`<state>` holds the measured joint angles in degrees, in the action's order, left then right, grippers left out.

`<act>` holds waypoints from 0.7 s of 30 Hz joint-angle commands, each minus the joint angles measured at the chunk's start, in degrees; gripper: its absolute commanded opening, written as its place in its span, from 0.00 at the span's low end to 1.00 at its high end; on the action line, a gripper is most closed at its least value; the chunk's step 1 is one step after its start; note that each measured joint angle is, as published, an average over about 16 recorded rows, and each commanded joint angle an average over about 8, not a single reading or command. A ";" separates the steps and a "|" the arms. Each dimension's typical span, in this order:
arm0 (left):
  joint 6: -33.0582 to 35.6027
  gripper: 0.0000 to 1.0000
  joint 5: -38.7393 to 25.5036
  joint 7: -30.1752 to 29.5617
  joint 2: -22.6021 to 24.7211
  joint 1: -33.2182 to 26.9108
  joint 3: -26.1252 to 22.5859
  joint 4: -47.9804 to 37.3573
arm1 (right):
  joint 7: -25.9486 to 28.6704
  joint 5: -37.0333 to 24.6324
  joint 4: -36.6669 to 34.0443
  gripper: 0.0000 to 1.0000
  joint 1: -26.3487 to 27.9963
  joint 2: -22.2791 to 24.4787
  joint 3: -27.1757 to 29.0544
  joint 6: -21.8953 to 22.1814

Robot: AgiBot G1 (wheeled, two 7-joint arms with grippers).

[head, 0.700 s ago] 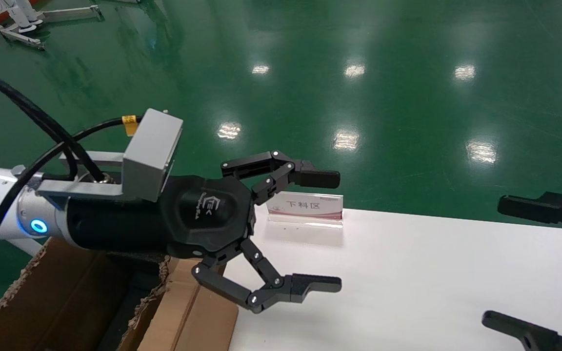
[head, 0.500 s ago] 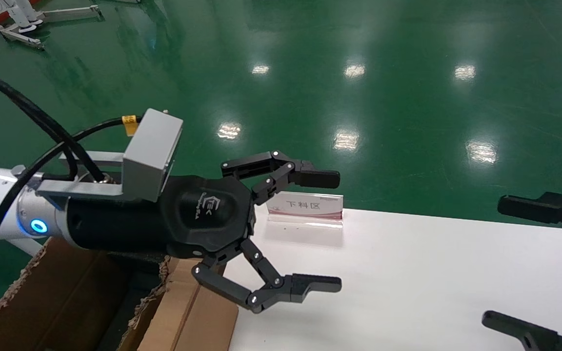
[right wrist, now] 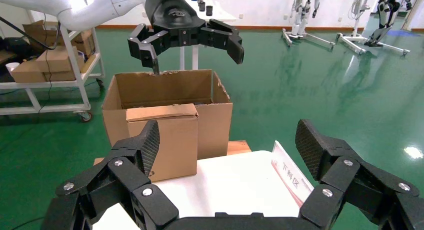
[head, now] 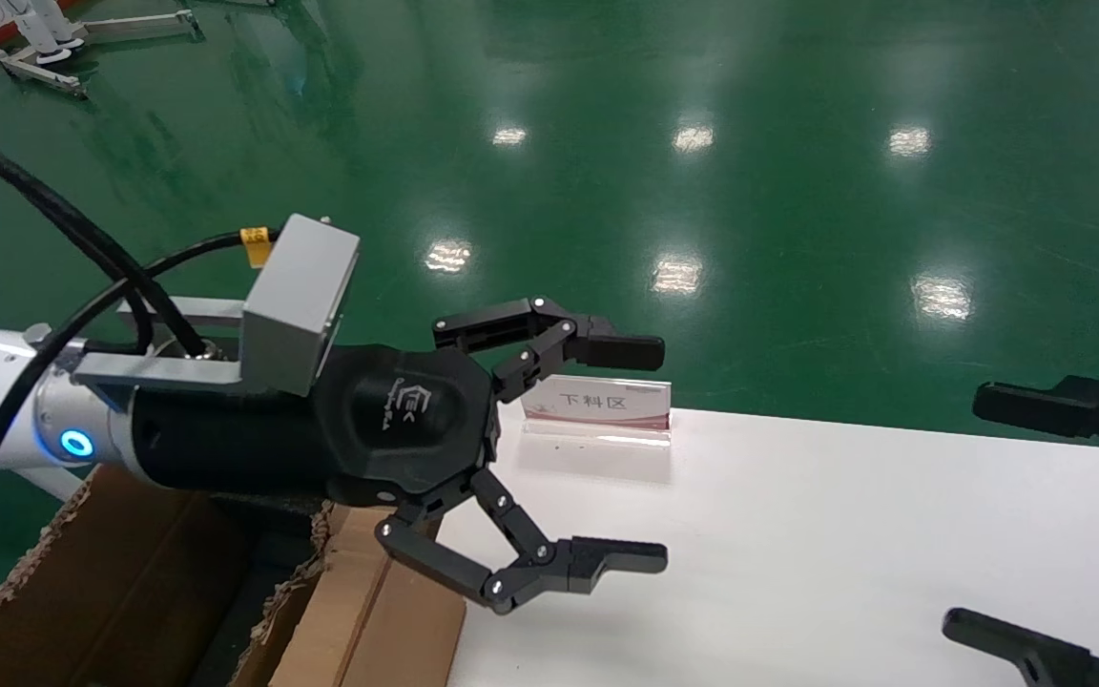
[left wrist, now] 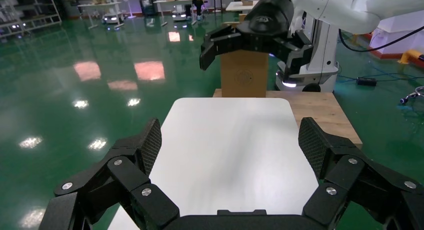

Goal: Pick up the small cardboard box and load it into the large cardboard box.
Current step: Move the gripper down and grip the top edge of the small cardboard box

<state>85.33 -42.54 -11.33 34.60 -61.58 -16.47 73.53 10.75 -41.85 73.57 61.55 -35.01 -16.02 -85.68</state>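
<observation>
Black and spread wide, our left gripper (head: 640, 453) hangs at the centre of the head view with nothing between its fingers, its upper fingertip over the green floor (head: 702, 143) and its lower one over the near left edge of the white table (head: 845, 534). Behind it, our wrist and arm run out to the left border, passing above the large cardboard box (head: 120, 592), whose ragged rim fills the lower left corner. In the right wrist view we see the small cardboard box (right wrist: 162, 140) standing upright against the front wall of that carton (right wrist: 170, 89), on the table's far end, with the left gripper (right wrist: 192, 44) hovering above both. Our right gripper (head: 964, 515) shows only its two fingertips at the right border of the head view, also parted wide and empty, one near the table's far edge and one low in the corner. Between the two grippers the white tabletop lies bare and unobstructed. A small sign stand (head: 597, 405) with printed characters sits at the table's far edge, just beside the left gripper's upper finger (head: 621, 351).
</observation>
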 commanded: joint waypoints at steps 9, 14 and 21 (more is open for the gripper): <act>-1.63 1.00 -3.22 -3.36 -2.19 -1.40 -2.16 0.07 | 0.00 0.00 0.00 1.00 0.00 0.00 0.00 0.00; -2.90 1.00 -8.21 -8.31 -4.36 -4.96 -5.40 1.30 | 0.00 0.00 0.00 1.00 0.00 0.00 0.00 0.00; -2.98 1.00 -20.48 -20.46 -5.70 -14.54 -12.78 5.79 | 0.00 0.00 0.00 1.00 0.00 0.00 0.00 0.00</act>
<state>83.09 -63.34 -32.40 29.56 -76.77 -29.75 79.06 10.75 -41.85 73.57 61.55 -35.01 -16.02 -85.68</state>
